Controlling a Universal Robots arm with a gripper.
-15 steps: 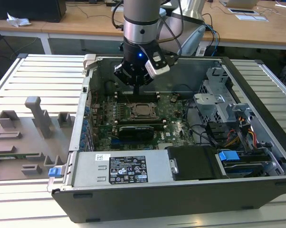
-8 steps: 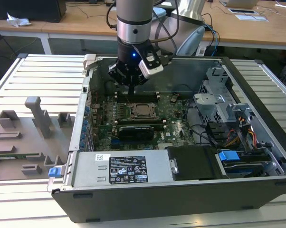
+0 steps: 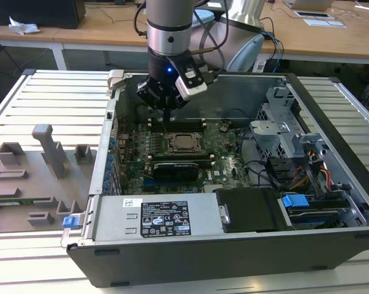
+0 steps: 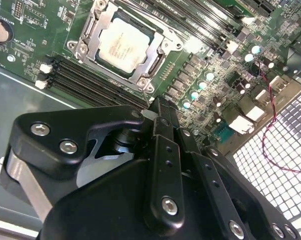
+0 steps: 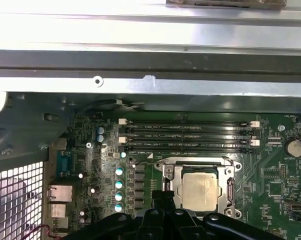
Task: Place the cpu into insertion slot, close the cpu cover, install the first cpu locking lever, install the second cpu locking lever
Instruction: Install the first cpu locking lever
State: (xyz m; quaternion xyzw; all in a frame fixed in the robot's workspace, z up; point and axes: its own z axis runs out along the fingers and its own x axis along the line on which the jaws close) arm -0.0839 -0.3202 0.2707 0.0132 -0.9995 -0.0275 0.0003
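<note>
- Your black metal gripper (image 3: 166, 115) has its two slim fingers pressed together on nothing. In the exterior view it hangs just far-left of the socket.
- One flat square cpu (image 4: 123, 45), with a matte silvery-grey top, lies in the square insertion slot (image 3: 173, 143) on the green board.
- One thin, shiny cpu cover (image 4: 84, 47) lies flat, framing the chip.
- Four long black memory slots (image 5: 188, 136) run just beyond it; the grey case walls stand well apart.

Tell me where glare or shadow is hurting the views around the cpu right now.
Second wrist view: glare washes the cpu top pale, and the mesh panel is blown white. First wrist view: the cpu is evenly lit; the mesh panel glows backlit. Exterior view: the cpu sits dim inside the case, no glare.
</note>
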